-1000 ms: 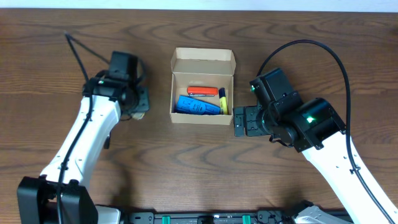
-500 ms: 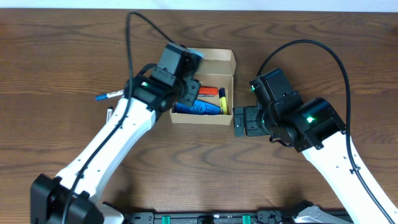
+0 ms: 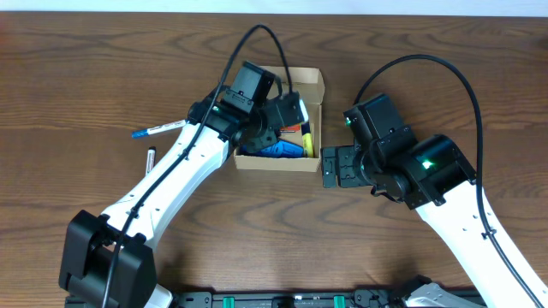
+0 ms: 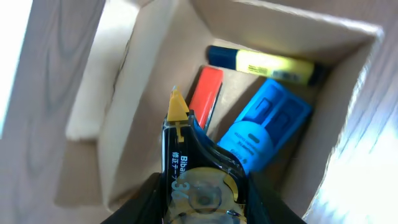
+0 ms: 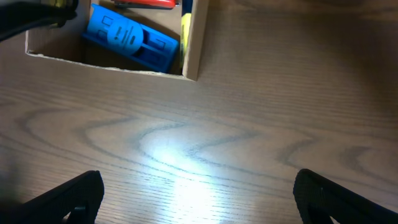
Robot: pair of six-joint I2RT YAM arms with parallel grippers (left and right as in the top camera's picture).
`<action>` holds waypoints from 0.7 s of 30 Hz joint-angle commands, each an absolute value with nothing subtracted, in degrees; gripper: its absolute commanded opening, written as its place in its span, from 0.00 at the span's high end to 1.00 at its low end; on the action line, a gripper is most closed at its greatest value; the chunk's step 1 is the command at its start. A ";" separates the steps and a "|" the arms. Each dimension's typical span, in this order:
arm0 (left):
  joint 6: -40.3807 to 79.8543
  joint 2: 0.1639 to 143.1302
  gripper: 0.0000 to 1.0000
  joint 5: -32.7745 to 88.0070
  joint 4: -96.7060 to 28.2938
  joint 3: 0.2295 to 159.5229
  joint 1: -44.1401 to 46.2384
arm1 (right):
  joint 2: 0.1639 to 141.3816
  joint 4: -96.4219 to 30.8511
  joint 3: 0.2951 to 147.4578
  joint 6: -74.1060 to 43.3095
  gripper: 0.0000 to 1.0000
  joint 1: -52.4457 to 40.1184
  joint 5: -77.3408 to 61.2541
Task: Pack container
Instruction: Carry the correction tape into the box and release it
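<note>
My left tool [image 4: 202, 208] is clamped on the correction tape [image 4: 186, 165] over the cardboard box [image 4: 143, 99]. Dropped crooked, I reckon it'd perch on the blue case [image 4: 267, 124]. My right tool [image 5: 199, 199] sits spread wide at the box's 3 o'clock.

Table [image 3: 68, 77]: dark brown wood grain, with a glare patch in the right wrist view. Container [image 3: 282, 163] sits flat on it at top centre, lid flap open toward the far edge. Left of it, well apart: a white pen with blue cap [image 3: 158, 130], lying at a slant. Near it, a short white pen with a dark cap [image 3: 151, 160] lies almost square to it, just beside the left arm.
</note>
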State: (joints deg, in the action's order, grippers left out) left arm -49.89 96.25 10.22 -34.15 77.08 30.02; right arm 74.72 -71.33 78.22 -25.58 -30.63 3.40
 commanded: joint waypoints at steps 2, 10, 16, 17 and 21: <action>-64.99 97.84 0.94 11.62 -34.26 78.48 30.09 | 74.17 -71.42 78.63 -24.99 0.01 -30.83 3.60; -69.30 102.63 0.94 6.98 -32.67 78.48 30.09 | 74.17 -71.44 78.63 -24.99 0.01 -30.83 3.60; -70.54 105.78 0.94 3.92 -32.08 78.48 30.09 | 74.15 -71.44 78.63 -24.99 0.01 -30.81 3.60; -70.54 106.10 0.94 3.86 -32.05 78.48 30.06 | 74.15 -71.44 78.63 -24.99 0.01 -30.83 3.60; -70.54 106.45 0.92 3.86 -32.03 78.48 30.09 | 74.15 -71.42 78.63 -24.99 0.01 -30.83 3.60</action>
State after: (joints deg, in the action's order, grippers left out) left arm -69.38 106.15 4.89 -32.27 77.12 30.06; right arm 74.74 -71.33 78.22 -25.58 -30.63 3.40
